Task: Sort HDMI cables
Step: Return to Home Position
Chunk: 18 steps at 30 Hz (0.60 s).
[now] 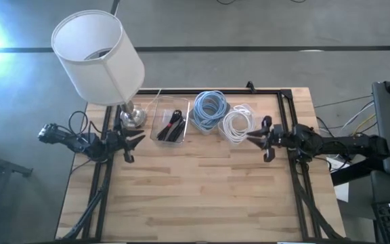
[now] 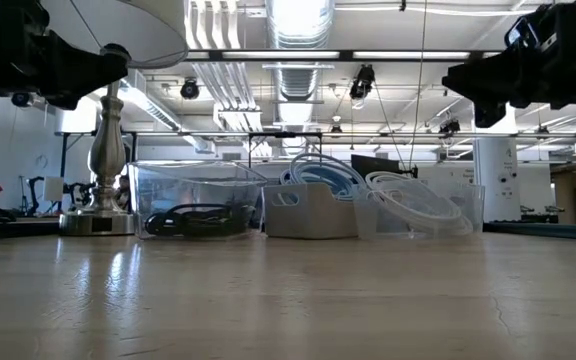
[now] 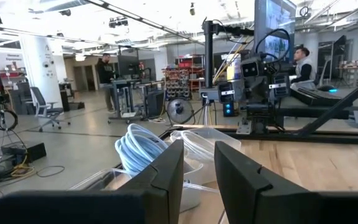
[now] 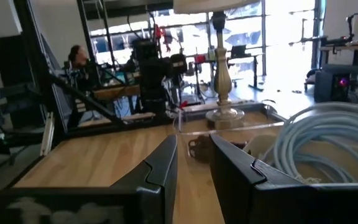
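1. along the far side of the light wooden table point(image 1: 202, 196), three containers sit in a row next to a lamp with a white drum shade point(image 1: 97, 57).
2. thin black tied hdmi bundles point(image 1: 171, 125) lie inside the clear plastic tub point(image 1: 156, 135), the container nearest the lamp's metal base point(image 1: 133, 116).
3. light blue round hdmi coils point(image 1: 210, 108) stand up out of the pale opaque middle bin point(image 2: 308, 215), just beside that tub.
4. white round hdmi coils point(image 1: 236, 126) sit in the second clear tub point(image 2: 468, 205), at the row's other end and just beside the middle bin.
5. left gripper point(image 1: 137, 140) hangs over the table's left side, near the lamp base, and points toward the table's middle. its fingers point(image 3: 166, 180) are slightly apart with nothing between them.
6. right gripper point(image 1: 254, 137) hangs over the table's right side, just beside the tub of white coils, facing the left gripper. its fingers point(image 4: 160, 168) are also slightly apart and hold nothing.
7. low view shows both arms well above the tabletop, apart from all three containers.
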Tool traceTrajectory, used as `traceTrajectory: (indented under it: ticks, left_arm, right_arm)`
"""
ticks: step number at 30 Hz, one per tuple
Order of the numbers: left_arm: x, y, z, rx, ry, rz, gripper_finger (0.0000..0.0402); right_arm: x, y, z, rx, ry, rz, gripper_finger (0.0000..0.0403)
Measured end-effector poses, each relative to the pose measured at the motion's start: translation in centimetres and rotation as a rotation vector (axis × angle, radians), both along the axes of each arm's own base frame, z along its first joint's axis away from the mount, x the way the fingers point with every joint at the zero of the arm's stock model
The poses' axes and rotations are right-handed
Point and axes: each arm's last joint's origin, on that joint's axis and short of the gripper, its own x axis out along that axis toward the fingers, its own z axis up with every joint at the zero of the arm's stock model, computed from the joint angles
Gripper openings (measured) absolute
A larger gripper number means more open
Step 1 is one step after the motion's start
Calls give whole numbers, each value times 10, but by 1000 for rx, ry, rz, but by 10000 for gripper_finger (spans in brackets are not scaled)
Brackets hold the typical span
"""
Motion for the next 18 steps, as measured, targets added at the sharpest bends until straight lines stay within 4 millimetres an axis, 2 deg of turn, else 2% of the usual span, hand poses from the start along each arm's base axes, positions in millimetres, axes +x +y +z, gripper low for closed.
traceTrajectory:
  ticks: [4,10,18]
  left_arm:
    - [0,0,0,0,0,0,94]
    - [0,0,0,-1,1,-1,94]
    - [0,0,0,0,2,-1,94]
  right_arm:
    - [-4,0,2,22,-20,-18,85]
    - [-15,-2,-2,35,26,-140,73]
    - [-26,-2,-8,27,51,-175,72]
